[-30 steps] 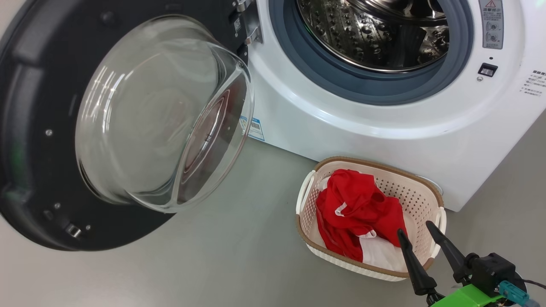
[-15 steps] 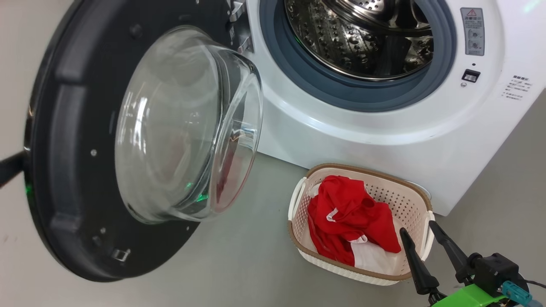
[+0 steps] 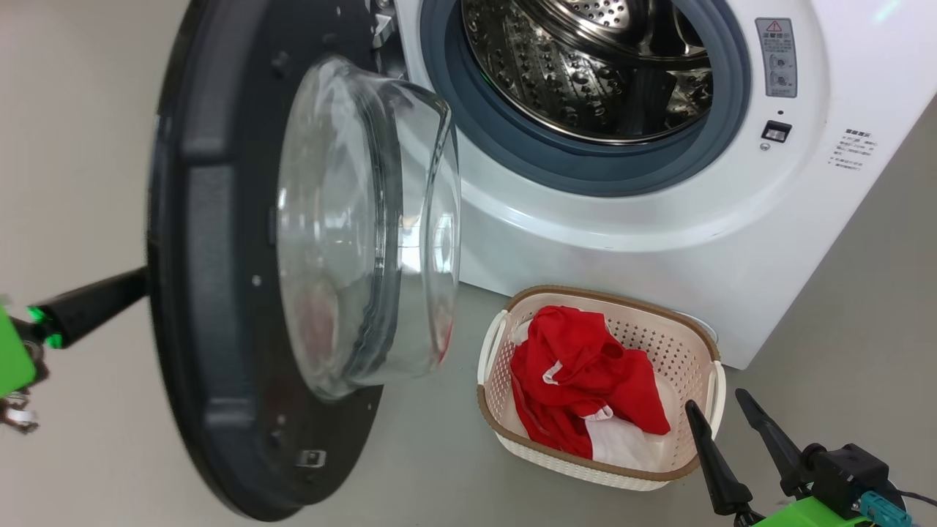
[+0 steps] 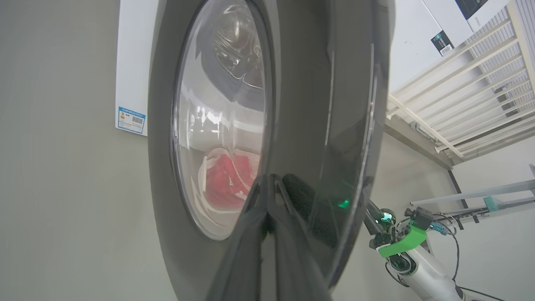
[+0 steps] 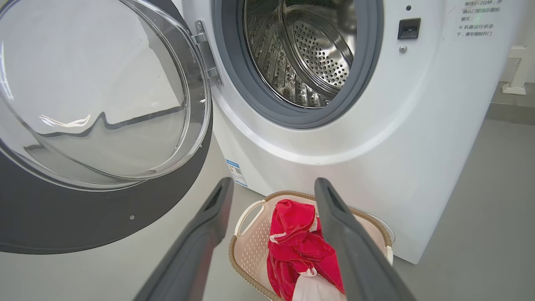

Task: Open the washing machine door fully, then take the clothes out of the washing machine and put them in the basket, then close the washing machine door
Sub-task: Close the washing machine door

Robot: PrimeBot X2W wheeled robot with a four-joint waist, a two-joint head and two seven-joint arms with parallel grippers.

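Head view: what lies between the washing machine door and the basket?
Bare grey floor; nothing stands between the washing machine door and the basket in the head view.

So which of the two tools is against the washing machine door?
The left tool, shut, its tips against the door's glossy black outer face. The right tool stands open near the basket, well clear of the door.

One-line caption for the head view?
Half-open washing machine door with left gripper behind; red clothes in the basket, open right gripper nearby.
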